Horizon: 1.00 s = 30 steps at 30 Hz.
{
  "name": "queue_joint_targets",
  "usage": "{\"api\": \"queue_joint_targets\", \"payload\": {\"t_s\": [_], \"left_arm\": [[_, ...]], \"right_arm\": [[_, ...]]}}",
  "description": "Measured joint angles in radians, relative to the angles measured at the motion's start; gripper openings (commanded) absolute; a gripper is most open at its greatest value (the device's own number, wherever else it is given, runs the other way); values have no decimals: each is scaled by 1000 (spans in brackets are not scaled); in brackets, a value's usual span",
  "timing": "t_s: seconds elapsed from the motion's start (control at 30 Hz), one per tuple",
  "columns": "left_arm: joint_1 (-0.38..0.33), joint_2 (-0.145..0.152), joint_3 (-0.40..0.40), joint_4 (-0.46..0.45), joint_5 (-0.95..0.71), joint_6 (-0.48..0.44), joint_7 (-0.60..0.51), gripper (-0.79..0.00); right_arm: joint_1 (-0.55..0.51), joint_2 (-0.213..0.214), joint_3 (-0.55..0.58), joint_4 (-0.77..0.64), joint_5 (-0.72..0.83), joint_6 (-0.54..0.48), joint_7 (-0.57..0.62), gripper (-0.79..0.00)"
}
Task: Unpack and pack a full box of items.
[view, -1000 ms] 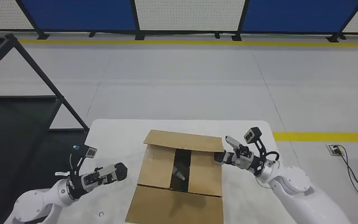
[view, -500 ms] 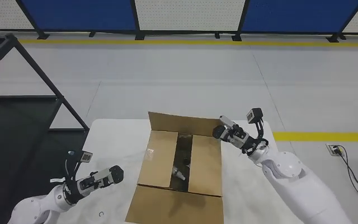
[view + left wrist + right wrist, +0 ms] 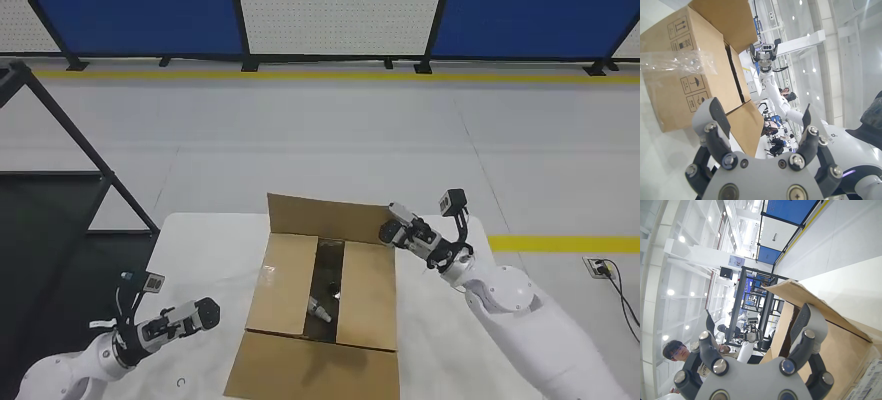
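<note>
A brown cardboard box (image 3: 365,310) stands mid-table. Its far flap (image 3: 330,215) is upright, the near flap lies folded outward, and the two side flaps lie over the top with a dark gap between them. Through that gap some grey items (image 3: 322,305) show. My right gripper (image 3: 392,231) is open at the far right corner of the box; in its wrist view one finger (image 3: 806,317) rests against the flap's edge (image 3: 791,289). My left gripper (image 3: 205,313) stays low beside the box's left side (image 3: 696,56), open (image 3: 761,117) and holding nothing.
The white table (image 3: 210,250) has bare room left of the box. A strip of clear tape shows against the box's side. A small ring (image 3: 180,382) lies near the table's front left. A black frame (image 3: 60,150) stands off the left.
The far flap has risen from lying over the box to upright as my right gripper moved up and back with it. My left gripper drew back slightly from the box.
</note>
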Motion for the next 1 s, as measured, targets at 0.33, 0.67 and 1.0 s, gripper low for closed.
{"api": "queue_joint_targets", "payload": {"t_s": [0.33, 0.67, 1.0], "left_arm": [[5, -3, 6, -39, 63, 49, 102, 0], [-68, -10, 89, 10, 262, 135, 197, 0], [-138, -27, 200, 54, 312, 138, 189, 0]], "right_arm": [[106, -85, -75, 148, 18, 65, -83, 0], [220, -180, -150, 382, -6, 87, -86, 0], [261, -243, -171, 540, -17, 100, -21, 0]]}}
